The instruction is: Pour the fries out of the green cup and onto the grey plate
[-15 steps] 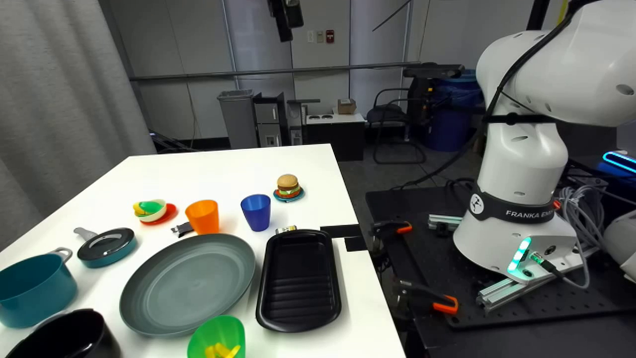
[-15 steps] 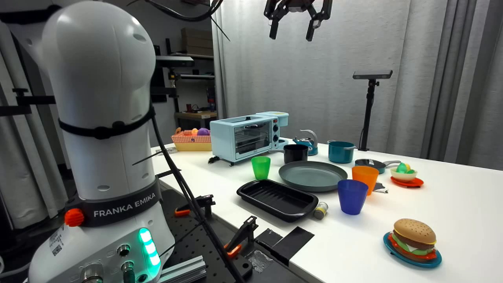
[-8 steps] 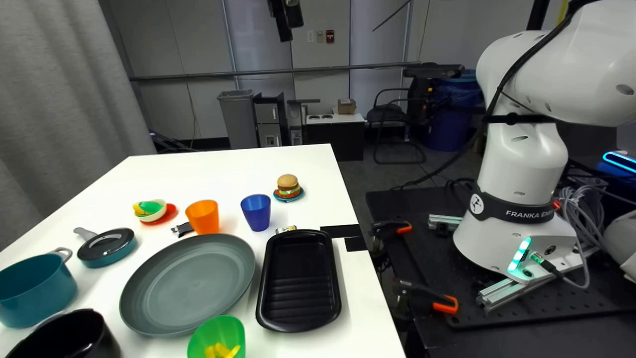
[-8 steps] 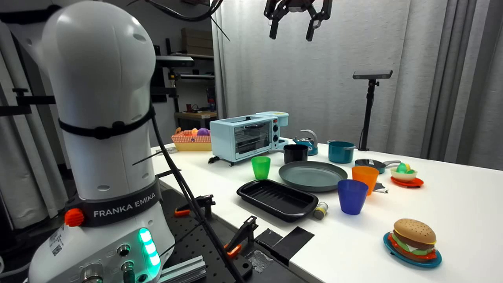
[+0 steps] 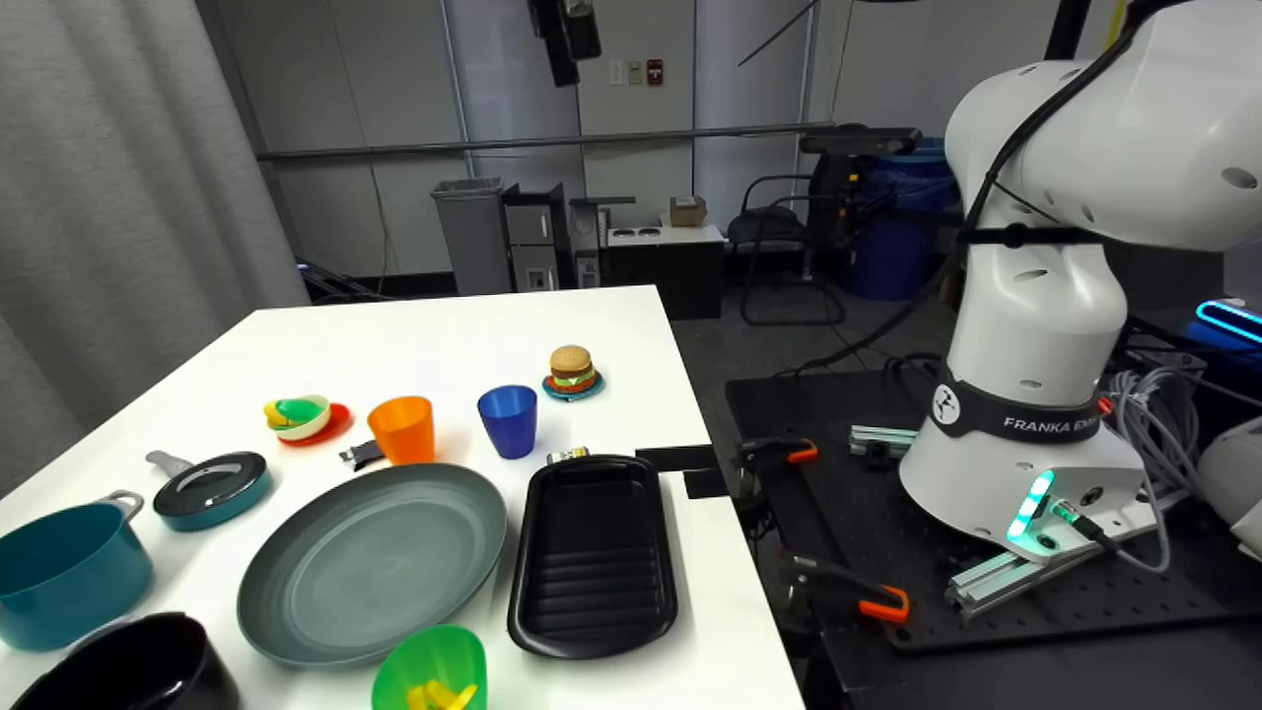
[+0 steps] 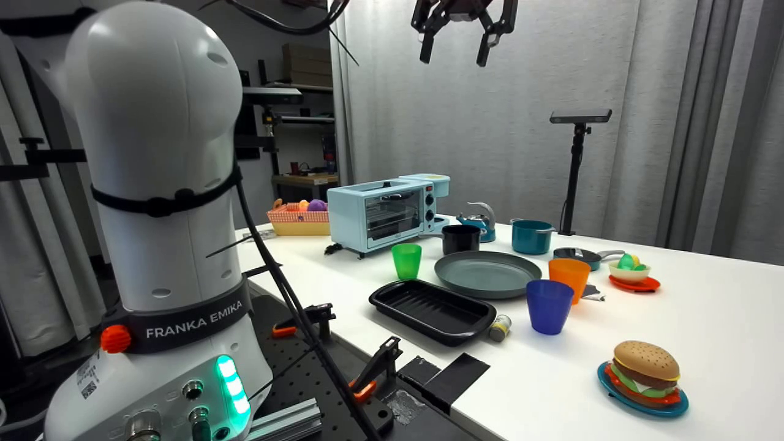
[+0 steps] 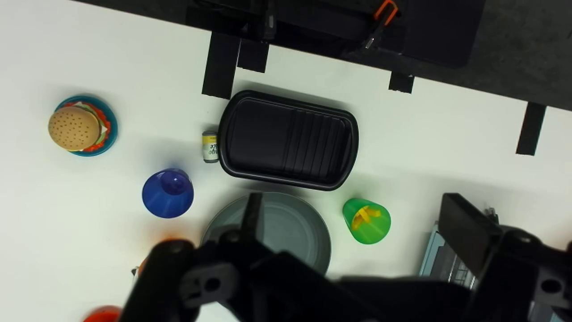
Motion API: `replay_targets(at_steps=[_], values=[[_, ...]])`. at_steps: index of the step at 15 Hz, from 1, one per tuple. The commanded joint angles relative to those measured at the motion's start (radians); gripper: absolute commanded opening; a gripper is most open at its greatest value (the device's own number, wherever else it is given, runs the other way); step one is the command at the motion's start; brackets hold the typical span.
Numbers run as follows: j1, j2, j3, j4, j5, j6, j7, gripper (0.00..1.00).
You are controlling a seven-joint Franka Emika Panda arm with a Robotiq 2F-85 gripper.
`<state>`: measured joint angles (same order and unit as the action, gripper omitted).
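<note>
The lime-green cup (image 5: 434,651) stands upright on the white table, next to the grey plate (image 5: 375,567); it also shows in an exterior view (image 6: 407,262). Several yellow fries (image 5: 441,696) lie inside it. In the wrist view the fries (image 7: 365,215) sit in the bottom of the cup (image 7: 372,231), which appears between my widely spaced fingers. The plate (image 7: 292,223) bears nothing that I can see; my left-hand finger partly covers it in the wrist view. My gripper (image 6: 453,62) is open, empty and high above the table, touching nothing.
A black tray (image 7: 259,134) lies beside the plate and cup. A black pot (image 6: 460,239), an orange cup (image 6: 569,278) and a blue cup (image 6: 549,306) stand around the plate. A toaster oven (image 6: 386,214) stands beyond the cup. A toy burger (image 6: 644,373) sits farther off.
My gripper has come down very slightly in the last half second. Its fingers stay apart. The cup, fries and plate have not moved.
</note>
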<state>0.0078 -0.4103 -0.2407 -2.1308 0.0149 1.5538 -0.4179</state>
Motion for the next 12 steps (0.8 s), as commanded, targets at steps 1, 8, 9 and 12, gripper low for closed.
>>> replay_targets(at_steps=[1, 8, 9, 12], values=[[-0.022, 0.014, 0.018, -0.011, 0.003, 0.040, -0.020, 1.00], [-0.020, 0.068, 0.037, -0.048, -0.014, 0.120, -0.019, 1.00], [-0.020, 0.076, 0.043, -0.058, -0.019, 0.134, -0.017, 1.00], [-0.017, 0.104, 0.059, -0.086, -0.027, 0.153, -0.019, 1.00]])
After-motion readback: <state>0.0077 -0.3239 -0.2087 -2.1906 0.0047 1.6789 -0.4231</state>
